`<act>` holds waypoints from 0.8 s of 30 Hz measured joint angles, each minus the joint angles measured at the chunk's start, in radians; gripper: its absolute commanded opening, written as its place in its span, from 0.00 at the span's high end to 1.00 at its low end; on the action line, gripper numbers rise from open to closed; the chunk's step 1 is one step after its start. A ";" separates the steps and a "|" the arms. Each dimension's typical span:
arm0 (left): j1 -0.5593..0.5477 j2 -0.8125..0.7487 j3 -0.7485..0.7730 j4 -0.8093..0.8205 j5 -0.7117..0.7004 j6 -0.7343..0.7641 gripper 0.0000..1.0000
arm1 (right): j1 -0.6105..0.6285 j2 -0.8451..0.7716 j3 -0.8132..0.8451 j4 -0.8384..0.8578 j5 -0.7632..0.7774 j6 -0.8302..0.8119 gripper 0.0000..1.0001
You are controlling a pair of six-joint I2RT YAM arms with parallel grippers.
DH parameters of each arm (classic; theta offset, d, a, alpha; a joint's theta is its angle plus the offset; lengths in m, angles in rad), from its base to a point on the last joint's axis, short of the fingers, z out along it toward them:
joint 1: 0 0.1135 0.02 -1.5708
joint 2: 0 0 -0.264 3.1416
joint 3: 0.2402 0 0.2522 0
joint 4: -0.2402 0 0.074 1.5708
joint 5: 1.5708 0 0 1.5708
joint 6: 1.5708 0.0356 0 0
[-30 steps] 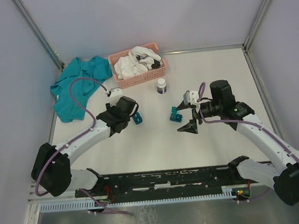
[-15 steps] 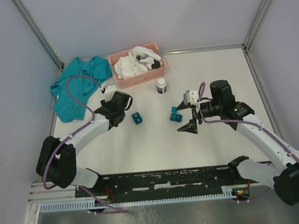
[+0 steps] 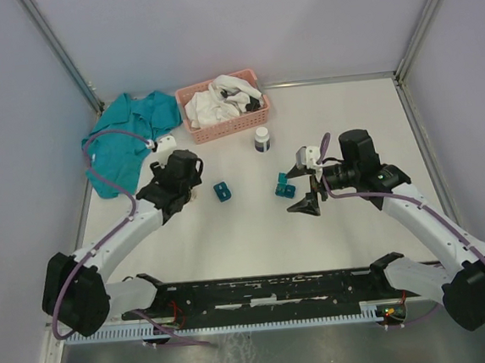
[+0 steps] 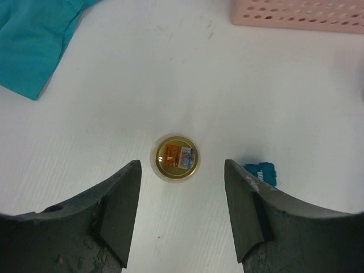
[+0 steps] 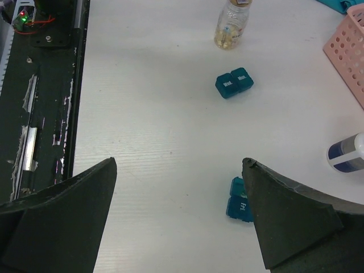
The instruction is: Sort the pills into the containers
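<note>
Hanging spread and empty over the upright pill bottle [image 4: 174, 156] beside one teal container [image 4: 260, 172], left gripper [image 4: 181, 165]; right gripper [image 5: 179, 162] likewise spread, holding nothing; bottle likely light, rigid, slick, tippy, so pinch its sides low.

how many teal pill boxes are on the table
2. One teal box sits left of centre; the other is right of it, near the white bottle. None look hidden.

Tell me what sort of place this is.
Probably a robot lab test cell: a left arm and right arm bolted to a white table, plain panels walling it in, and staged props like a pink basket and teal pill boxes.
</note>
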 measured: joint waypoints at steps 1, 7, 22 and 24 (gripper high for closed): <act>0.000 -0.029 -0.003 0.003 0.020 0.000 0.33 | 0.000 0.000 0.000 0.000 0.003 0.000 0.00; 0.004 -0.232 -0.117 0.152 0.312 0.014 0.33 | -0.021 0.024 0.000 0.054 0.029 0.068 0.00; 0.002 -0.097 -0.423 0.867 0.948 -0.095 0.34 | -0.139 0.301 0.049 0.076 0.190 0.354 0.21; 0.002 -0.024 -0.401 0.914 0.963 -0.107 0.34 | -0.155 0.344 0.075 0.076 0.229 0.389 0.14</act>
